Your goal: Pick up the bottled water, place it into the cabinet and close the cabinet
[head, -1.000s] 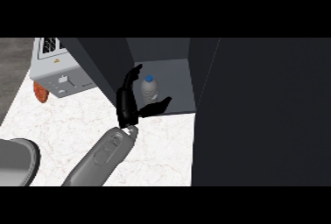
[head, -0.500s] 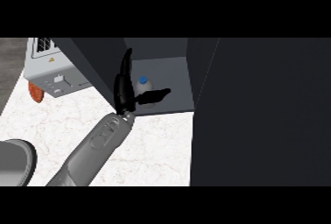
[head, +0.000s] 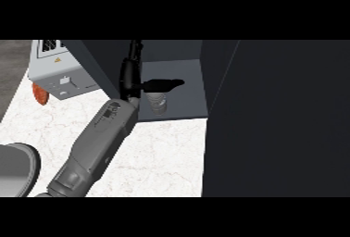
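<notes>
The bottled water (head: 159, 102), clear with a pale label, stands upright on the grey floor of the open cabinet (head: 184, 104). My left hand (head: 130, 78) is inside the opening just left of it, open. Its fingers (head: 135, 52) point straight up along the cabinet's left inner wall. The thumb (head: 164, 84) sticks out to the right across the bottle's top and hides the cap. No finger curls round the bottle. My right hand does not show.
A big dark cabinet door (head: 287, 115) fills the right side of the view. A grey appliance (head: 61, 69) and an orange-red item (head: 40, 94) sit at the back left. A grey round object (head: 14, 169) lies at the lower left on the white marble counter (head: 164, 152).
My left hand has moved up along the left inner wall, and its thumb now lies over the bottle's cap, which showed before. The bottle stays upright in the cabinet.
</notes>
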### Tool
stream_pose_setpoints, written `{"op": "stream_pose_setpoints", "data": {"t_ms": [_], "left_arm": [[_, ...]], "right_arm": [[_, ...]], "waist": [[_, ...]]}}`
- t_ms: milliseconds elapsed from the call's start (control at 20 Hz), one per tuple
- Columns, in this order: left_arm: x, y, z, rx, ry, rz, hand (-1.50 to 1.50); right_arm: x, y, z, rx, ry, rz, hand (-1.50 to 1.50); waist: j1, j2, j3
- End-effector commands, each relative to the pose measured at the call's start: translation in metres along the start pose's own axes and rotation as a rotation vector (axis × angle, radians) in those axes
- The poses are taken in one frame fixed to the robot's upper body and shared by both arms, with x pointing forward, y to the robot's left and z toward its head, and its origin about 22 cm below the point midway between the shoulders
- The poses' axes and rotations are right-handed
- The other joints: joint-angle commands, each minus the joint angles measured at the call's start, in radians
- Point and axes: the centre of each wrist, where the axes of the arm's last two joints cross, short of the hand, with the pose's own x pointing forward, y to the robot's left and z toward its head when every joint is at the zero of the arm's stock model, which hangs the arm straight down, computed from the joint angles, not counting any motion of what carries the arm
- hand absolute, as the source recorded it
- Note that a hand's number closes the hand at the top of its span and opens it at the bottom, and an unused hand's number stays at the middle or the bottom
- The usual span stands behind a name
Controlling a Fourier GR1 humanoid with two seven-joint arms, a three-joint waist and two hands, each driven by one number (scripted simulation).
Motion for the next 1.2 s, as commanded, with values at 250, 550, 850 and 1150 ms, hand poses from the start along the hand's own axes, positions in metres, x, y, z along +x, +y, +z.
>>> {"op": "stream_pose_setpoints", "data": {"t_ms": [250,550,850,1150], "left_arm": [[-0.011,0.032,-0.014,-0.074,-0.09,0.169,-1.5],[-0.011,0.022,0.019,-0.113,-0.094,0.238,-1.5],[-0.007,0.037,0.042,-0.176,-0.102,0.295,-1.5],[0.024,0.045,0.077,-0.199,-0.069,0.38,-1.5]], "right_arm": [[0.01,0.003,-0.009,-0.037,-0.011,0.017,-1.5],[0.008,0.005,0.022,-0.043,0.022,0.021,-1.5],[0.006,0.009,0.014,-0.056,0.009,0.022,-1.5],[0.021,0.009,0.021,-0.055,0.0,0.012,-1.5]], "waist": [[0.054,-0.014,0.001],[0.078,-0.027,0.002],[0.086,-0.027,0.001],[0.082,-0.026,0.001]]}}
